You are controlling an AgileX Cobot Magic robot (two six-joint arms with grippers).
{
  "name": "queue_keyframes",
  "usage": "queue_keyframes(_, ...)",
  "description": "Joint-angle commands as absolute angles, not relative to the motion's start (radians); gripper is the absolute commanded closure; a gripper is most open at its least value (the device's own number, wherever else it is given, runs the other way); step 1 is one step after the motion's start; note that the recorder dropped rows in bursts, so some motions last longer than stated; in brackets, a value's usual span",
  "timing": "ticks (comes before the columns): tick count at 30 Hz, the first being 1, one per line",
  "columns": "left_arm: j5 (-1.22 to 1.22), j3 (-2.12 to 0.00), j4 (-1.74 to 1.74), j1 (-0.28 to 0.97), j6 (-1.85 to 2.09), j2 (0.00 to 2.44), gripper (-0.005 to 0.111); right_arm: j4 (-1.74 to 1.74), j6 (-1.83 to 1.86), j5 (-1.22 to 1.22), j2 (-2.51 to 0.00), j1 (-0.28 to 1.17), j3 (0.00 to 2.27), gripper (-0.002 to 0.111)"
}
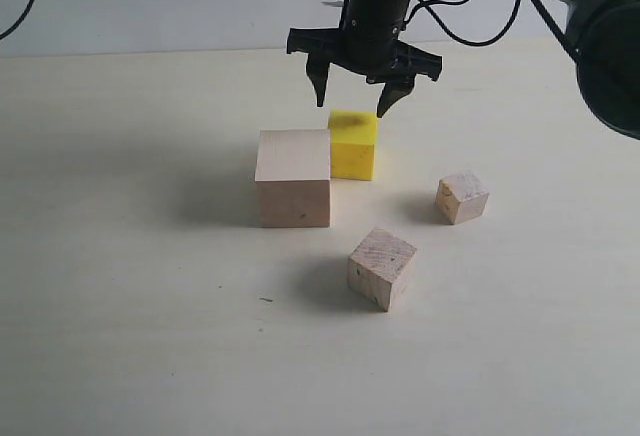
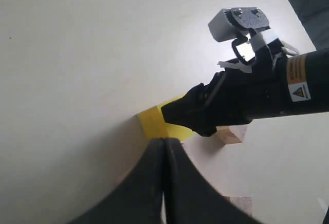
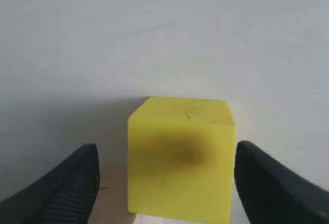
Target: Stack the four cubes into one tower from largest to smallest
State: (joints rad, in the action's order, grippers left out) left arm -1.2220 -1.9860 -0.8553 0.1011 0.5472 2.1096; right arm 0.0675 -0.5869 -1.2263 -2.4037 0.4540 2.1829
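My right jaws wide apart, tips just above the yellow cube (image 1: pixel 352 144) on the table (image 1: pixel 120 306), just beside the large cube (image 1: pixel 293 178) — medium cube (image 1: pixel 381 268) and small cube (image 1: pixel 461 197) lying apart, left jaws pressed together

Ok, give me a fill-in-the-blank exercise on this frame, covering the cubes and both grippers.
1. The right gripper hangs over the yellow cube with its jaws ___.
2. The left gripper has its jaws ___.
3. Of the large cube, the medium cube and the small cube, the one right beside the yellow cube is the ___ one.
4. The number of cubes resting on another cube is ___.

Missing words: open; shut; large; none.
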Motion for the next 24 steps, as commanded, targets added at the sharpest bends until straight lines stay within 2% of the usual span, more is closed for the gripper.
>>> queue_keyframes(1,-1.221,-1.981,-0.874,0.099,0.556,2.098,0.107,0.066,-0.545,-1.221,-2.396,0.454,2.180,0.038)
queue_keyframes(5,-1.221,-1.981,-0.884,0.099,0.561,2.098,0.107,0.059,-0.445,-1.221,-2.398,0.454,2.180,0.038)
queue_keyframes(8,-1.221,-1.981,-0.899,0.099,0.561,2.098,0.107,0.058,-0.481,-1.221,-2.398,0.454,2.180,0.028)
queue_keyframes(18,-1.221,-1.981,-0.901,0.099,0.564,2.098,0.107,0.049,-0.543,-1.221,-2.398,0.454,2.180,0.027)
queue_keyframes(21,-1.221,-1.981,-0.904,0.099,0.566,2.098,0.107,0.054,-0.553,-1.221,-2.408,0.454,2.180,0.020)
queue_keyframes(24,-1.221,-1.981,-0.904,0.099,0.568,2.098,0.107,0.067,-0.550,-1.221,-2.421,0.454,2.180,0.020)
